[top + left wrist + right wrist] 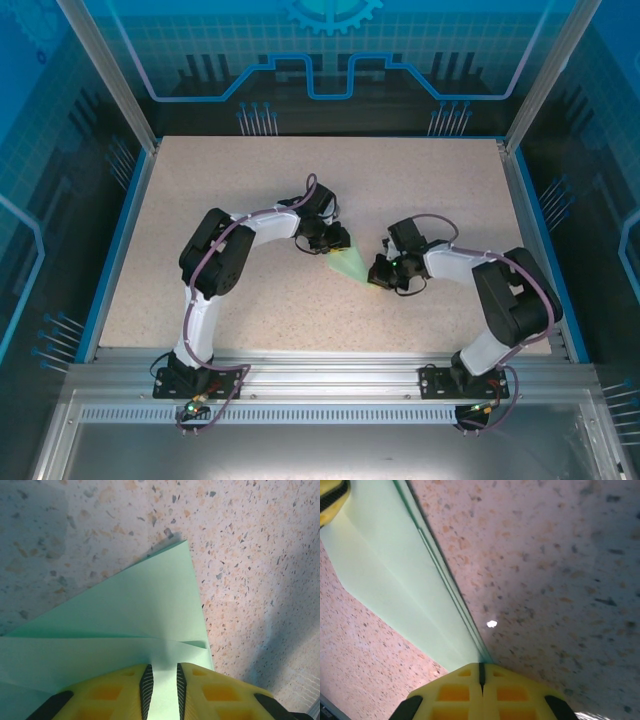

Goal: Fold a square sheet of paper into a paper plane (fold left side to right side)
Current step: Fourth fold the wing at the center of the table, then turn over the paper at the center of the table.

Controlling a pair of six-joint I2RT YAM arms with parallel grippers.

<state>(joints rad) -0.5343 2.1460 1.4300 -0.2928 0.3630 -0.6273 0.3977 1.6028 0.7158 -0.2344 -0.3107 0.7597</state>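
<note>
Flat beige stone-look tabletop with tiny brown and grey dots. Same dotted top up close in the left wrist view. In the right wrist view, a small white shiny spot on it. Thin blue strip along the left side. Shiny silver metal rail across the near edge. Slanted silver metal post at the back left, another post at the back right. Dark blue back wall with light blue lines.

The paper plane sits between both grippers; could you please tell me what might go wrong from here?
The right gripper is shut on the narrow tip of the paper plane: pulling could tear or crumple it. The left gripper has its jaws slightly apart over the wide end, so the paper may slide askew.
</note>
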